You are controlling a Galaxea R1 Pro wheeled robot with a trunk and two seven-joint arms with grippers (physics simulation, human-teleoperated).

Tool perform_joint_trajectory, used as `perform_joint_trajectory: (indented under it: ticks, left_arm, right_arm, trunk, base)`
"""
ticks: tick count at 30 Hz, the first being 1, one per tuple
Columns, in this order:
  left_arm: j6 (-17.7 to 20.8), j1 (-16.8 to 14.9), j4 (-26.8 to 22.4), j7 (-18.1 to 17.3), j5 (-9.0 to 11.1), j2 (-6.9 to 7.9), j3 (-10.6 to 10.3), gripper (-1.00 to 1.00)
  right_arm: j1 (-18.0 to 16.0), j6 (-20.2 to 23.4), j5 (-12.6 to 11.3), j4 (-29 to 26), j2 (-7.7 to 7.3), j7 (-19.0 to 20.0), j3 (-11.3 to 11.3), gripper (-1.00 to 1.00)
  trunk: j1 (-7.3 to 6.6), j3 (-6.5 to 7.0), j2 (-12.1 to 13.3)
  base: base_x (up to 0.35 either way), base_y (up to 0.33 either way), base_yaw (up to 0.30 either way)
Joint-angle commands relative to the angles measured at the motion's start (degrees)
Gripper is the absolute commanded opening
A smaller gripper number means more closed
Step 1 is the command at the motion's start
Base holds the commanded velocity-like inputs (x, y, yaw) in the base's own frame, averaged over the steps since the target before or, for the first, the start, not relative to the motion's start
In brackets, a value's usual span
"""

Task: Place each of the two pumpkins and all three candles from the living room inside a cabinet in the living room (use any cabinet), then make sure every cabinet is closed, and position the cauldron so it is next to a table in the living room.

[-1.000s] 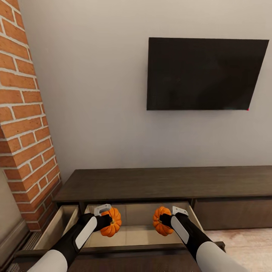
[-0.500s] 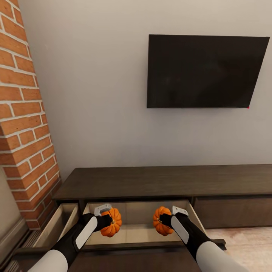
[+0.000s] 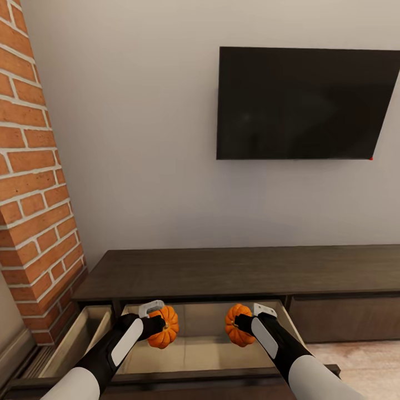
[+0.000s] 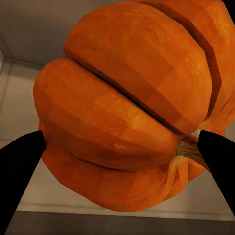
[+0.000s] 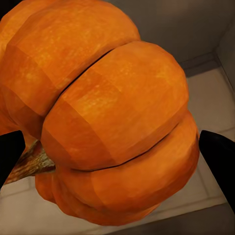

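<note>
Between the earlier frames and now the whole head picture shifts slightly, so the camera has moved; both arms hold their poses over the open drawer. From the head, the left gripper [image 3: 157, 325] clasps one pumpkin [image 3: 164, 328] and the right gripper [image 3: 240, 324] clasps the other pumpkin [image 3: 236, 325], both hanging above the pale inside of the middle drawer [image 3: 194, 350] of the dark cabinet [image 3: 239, 269], below the wall television [image 3: 300, 103]. A second drawer [image 3: 83, 339] stands open beside the brick column [image 3: 33, 194].

At the left wrist, that pumpkin [image 4: 132, 105] sits between two dark fingertips [image 4: 19, 166], its stem [image 4: 188, 149] turned sideways, drawer floor [image 4: 29, 88] beneath.

At the right wrist, the second pumpkin [image 5: 107, 112] is likewise pinched, stem [image 5: 29, 164] sideways; how high it hangs is hard to judge.

Lowering both until they nearly touch the floor, well apart, before letting go should stop them rolling.
</note>
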Motion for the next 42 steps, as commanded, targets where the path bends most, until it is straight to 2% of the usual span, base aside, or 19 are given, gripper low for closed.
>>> perform_joint_trajectory:
  ticks: [1, 3, 11, 18, 42]
  left_arm:
    - [0.0, 0.0, -0.1, 0.5, 0.6, 0.08, -0.3, -1.00]
    - [0.0, 0.0, -0.1, 0.5, 0.6, 0.08, -0.3, -1.00]
    - [0.0, 0.0, -0.1, 0.5, 0.6, 0.08, -0.3, -1.00]
    - [0.1, 0.0, -0.1, 0.5, 0.6, 0.08, -0.3, -1.00]
    - [0.0, 0.0, 0.0, 0.5, 0.6, 0.08, -0.3, -1.00]
  right_arm:
    - [0.0, 0.1, -0.6, -0.1, -0.05, -0.6, 0.4, -1.00]
    - [0.0, 0.1, -0.6, -0.1, -0.05, -0.6, 0.4, -1.00]
    - [0.0, 0.1, -0.6, -0.1, -0.05, -0.7, 0.4, -1.00]
    - [0.0, 0.1, -0.6, -0.1, -0.08, -0.7, 0.4, -1.00]
    - [0.0, 0.1, -0.6, -0.1, -0.05, -0.6, 0.4, -1.00]
  trunk:
    - [-0.01, -0.07, 0.0]
    - [-0.01, -0.07, 0.0]
    - [1.64, -1.52, -3.0]
    - [1.82, -3.07, -3.1]
    - [1.82, -3.07, -3.1]
  base:
    - [0.005, 0.000, 0.000]
    - [0.002, 0.000, 0.000]
    - [0.000, 0.000, 0.000]
    - [0.000, 0.000, 0.000]
    - [0.058, 0.000, 0.000]
